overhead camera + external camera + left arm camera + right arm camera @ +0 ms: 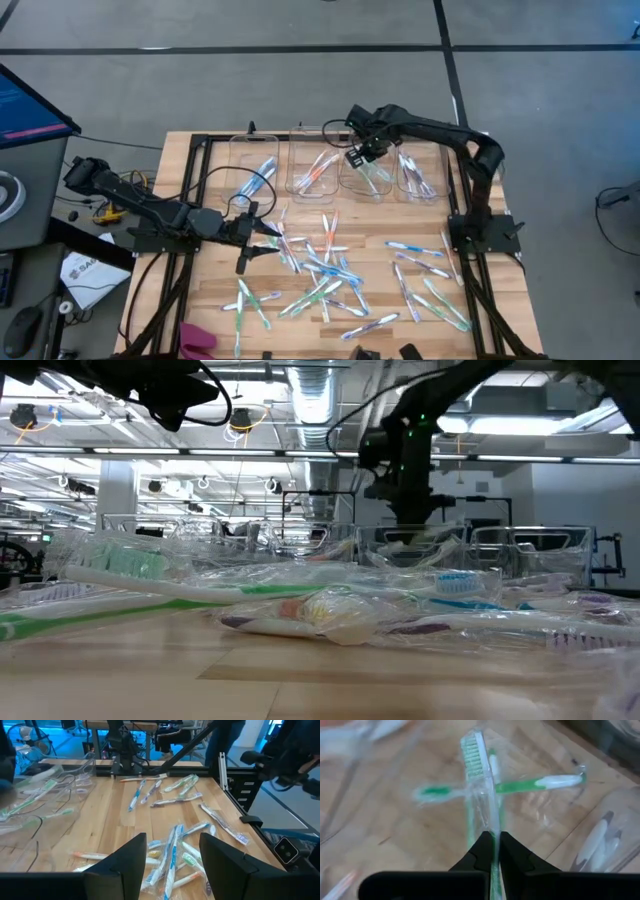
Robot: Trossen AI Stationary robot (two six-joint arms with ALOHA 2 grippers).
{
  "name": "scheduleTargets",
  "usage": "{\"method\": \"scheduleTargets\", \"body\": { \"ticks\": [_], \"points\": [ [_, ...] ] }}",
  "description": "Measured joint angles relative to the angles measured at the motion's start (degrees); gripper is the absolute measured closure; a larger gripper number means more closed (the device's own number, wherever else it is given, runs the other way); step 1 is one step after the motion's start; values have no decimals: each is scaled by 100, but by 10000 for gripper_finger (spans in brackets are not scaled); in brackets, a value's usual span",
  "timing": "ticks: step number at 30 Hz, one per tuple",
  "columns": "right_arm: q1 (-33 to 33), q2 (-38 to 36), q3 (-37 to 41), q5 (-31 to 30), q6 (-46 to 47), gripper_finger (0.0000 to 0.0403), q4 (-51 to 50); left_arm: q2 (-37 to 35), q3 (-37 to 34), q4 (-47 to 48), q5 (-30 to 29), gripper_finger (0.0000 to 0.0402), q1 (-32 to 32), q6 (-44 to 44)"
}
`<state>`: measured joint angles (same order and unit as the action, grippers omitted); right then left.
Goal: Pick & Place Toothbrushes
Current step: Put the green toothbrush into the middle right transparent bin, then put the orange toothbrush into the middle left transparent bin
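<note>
High view first: I have the right tool (pixel 362 152) out over the row of clear bins (pixel 330 165) at the far edge of the tabletop (pixel 200 300), above the third bin from the left. Its wrist camera shows it pinched tight on a green toothbrush (pixel 479 780) in a clear wrapper, bristle end pointing away from the tool, with more green brushes lying in the bin beneath. So this one looks ready to drop, but it is not released yet.

The left tool (pixel 262 240) sits high over the near-left side of the tabletop, at the edge of the loose toothbrushes (pixel 330 280). Its fingers stand apart with nothing between them, and its own camera looks down on a small heap of wrapped brushes just ahead.

As for progress, I judge the job well short of finished. Each of the four bins holds only a few brushes, blue, orange, green and pale ones by bin, while many more remain scattered across the middle and right of the tabletop.
</note>
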<state>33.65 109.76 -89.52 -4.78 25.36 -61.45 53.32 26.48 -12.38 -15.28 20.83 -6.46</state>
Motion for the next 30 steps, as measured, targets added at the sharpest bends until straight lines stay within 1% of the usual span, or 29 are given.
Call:
{"method": "scheduleTargets", "body": {
  "ticks": [2,7,13,18,23,27,30],
  "points": [
    [49,119,0,-24,-55,375,53,0,0,-2,-1,224,-1,0],
    [-35,319,4,28,-280,321,30,0,0,0,-1,224,0,0],
    [-88,225,6,28,-330,277,50,0,0,-2,-3,224,-1,0],
    [-94,-67,-22,28,-297,258,47,0,0,-2,-9,224,-1,0],
    [-79,-426,-22,24,-286,249,27,0,-1,-2,-23,224,1,2],
    [-136,-841,-22,26,-286,246,10,0,-1,5,-21,224,0,2],
    [-315,-1245,-22,23,-360,247,-127,0,-2,20,-21,224,1,2]
  ]
}}
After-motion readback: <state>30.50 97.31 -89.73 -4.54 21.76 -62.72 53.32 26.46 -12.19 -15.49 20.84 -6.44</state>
